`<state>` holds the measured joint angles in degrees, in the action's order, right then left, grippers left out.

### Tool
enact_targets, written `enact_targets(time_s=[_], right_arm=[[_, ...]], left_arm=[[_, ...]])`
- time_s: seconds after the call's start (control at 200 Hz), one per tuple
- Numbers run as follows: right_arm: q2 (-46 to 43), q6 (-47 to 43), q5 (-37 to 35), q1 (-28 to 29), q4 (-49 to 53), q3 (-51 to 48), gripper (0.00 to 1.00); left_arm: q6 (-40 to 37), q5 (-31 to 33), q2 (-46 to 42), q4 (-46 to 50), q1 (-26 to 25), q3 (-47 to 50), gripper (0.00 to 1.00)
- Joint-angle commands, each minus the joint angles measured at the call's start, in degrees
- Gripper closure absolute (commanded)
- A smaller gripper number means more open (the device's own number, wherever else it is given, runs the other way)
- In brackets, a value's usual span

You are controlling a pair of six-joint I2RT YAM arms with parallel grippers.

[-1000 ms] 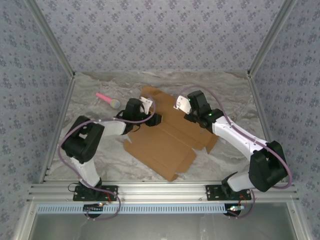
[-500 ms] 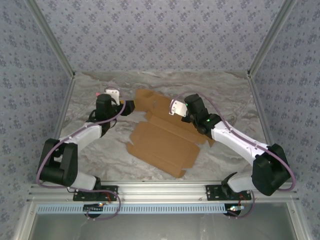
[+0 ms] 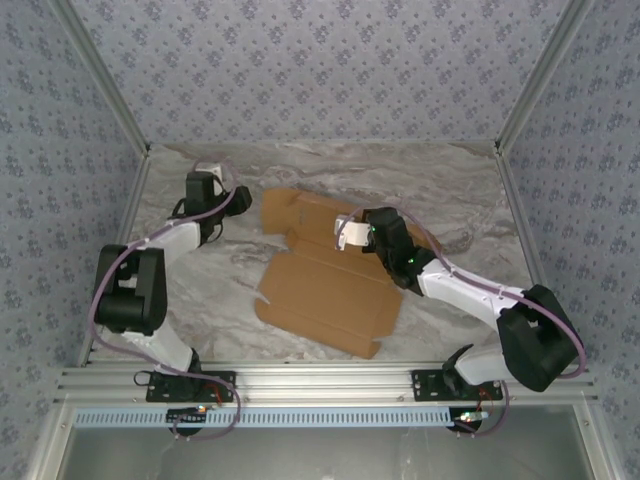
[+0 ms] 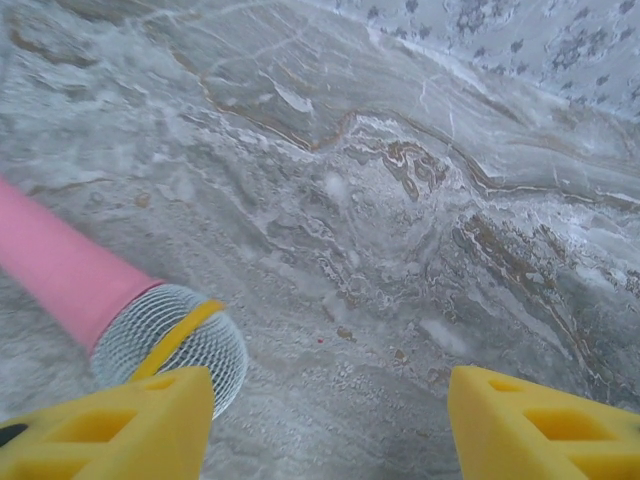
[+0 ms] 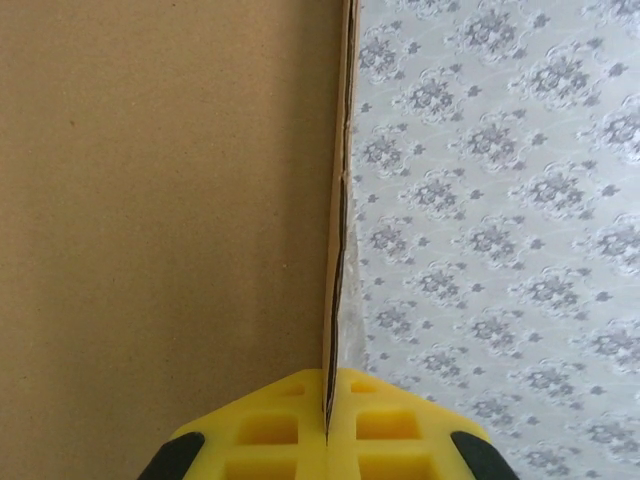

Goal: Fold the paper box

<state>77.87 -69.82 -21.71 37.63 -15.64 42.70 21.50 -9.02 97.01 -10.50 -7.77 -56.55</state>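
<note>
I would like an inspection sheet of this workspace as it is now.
Surface: marble-pattern table, nothing spilled.
Job's things: paper box, not yet folded, mid-table.
Clutter: pink microphone, far left.
Grippers: left gripper open at the microphone's mesh head; right gripper shut on a box edge.
Cables: purple cables loop along both arms.
Surroundings: patterned walls, metal frame.

Top view: paper box (image 3: 320, 290) lies on surface (image 3: 460, 190), ctr frame. Left end effector (image 3: 205, 175) sits upper left, well apart from the box. Right end effector (image 3: 345, 232) is over the box's upper-right part. Right wrist view: a box edge stands btwn its pads, bottom ctr. Left wrist view: stick (image 4: 90, 290) lies lower left on surface, its head just beside one finger.
</note>
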Motion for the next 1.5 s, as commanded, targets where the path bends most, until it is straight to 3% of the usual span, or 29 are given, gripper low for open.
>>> enact_targets(time_s=[0.0, 0.245, 0.665, 0.974, 1.494], right_arm=[[0.17, -7.60, -2.47, 1.00, -7.19, -2.50, 1.00], [1.53, -13.37, -3.94, 1.11, -14.96, -5.19, 1.00], [2.35, -12.67, -4.99, -0.89, -21.97, -7.08, 1.00], [-0.05, -10.90, -0.38, -3.22, -21.62, -9.25, 1.00], [1.23, -11.98, 0.49, -5.18, -23.21, -10.17, 1.00]], left_arm=[[-1.18, -5.40, 4.01, 2.87, 0.04, -4.37, 0.38], [-4.41, -11.69, 9.81, 3.87, -1.52, -8.95, 0.38], [-6.26, -22.98, 12.15, -1.29, -3.13, -7.32, 0.38], [-9.00, -25.98, 11.12, -6.86, -4.70, -3.42, 0.38], [-12.34, -29.75, 11.93, -17.75, -8.06, 1.58, 0.40]])
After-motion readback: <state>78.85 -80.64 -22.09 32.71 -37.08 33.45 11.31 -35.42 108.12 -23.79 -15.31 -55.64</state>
